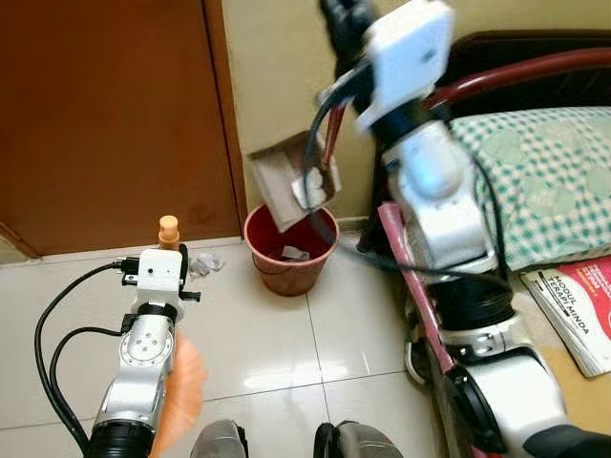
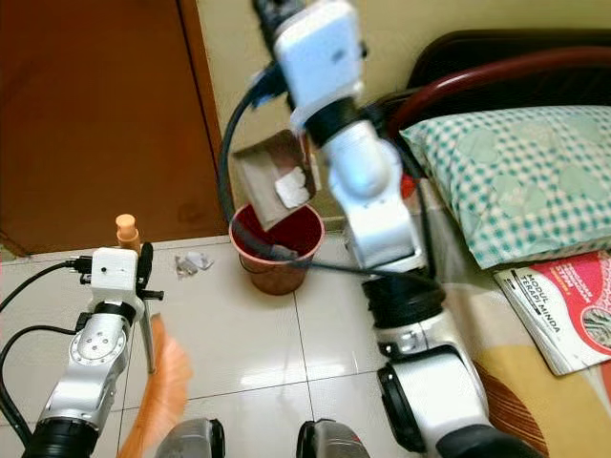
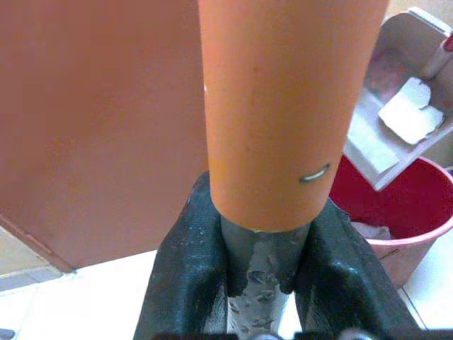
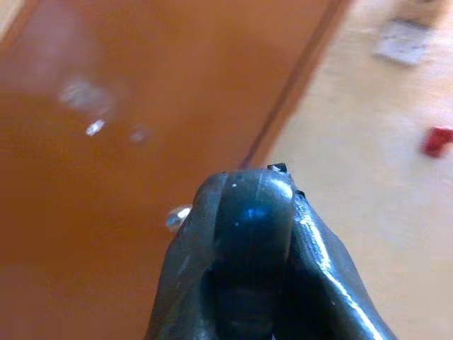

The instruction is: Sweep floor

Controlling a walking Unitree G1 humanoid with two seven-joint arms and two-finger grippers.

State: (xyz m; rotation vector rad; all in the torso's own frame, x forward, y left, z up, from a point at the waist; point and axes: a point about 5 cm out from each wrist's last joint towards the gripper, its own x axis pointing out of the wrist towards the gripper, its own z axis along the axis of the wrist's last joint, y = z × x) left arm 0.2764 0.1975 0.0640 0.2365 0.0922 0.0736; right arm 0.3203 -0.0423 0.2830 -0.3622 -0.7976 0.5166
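Note:
My left gripper (image 3: 262, 276) is shut on the broom's grey pole, just below its orange handle (image 3: 283, 106); the handle's tip (image 1: 169, 229) stands upright over the floor at my left. My right gripper (image 1: 344, 19) is raised high and shut on the dustpan's handle, a dark rod (image 4: 251, 234) between its fingers. The brown dustpan (image 1: 286, 181) hangs tilted above the red bin (image 1: 291, 250), with a white scrap of paper (image 1: 310, 191) in its lower corner. More paper lies inside the bin (image 1: 294, 254). A crumpled paper (image 1: 207, 262) lies on the tiles left of the bin.
A brown door (image 1: 105, 114) closes off the back left. A bed with a checked pillow (image 1: 544, 181) and a red-and-white magazine (image 1: 582, 305) runs along the right. White tiles (image 1: 267, 353) stretch between me and the bin.

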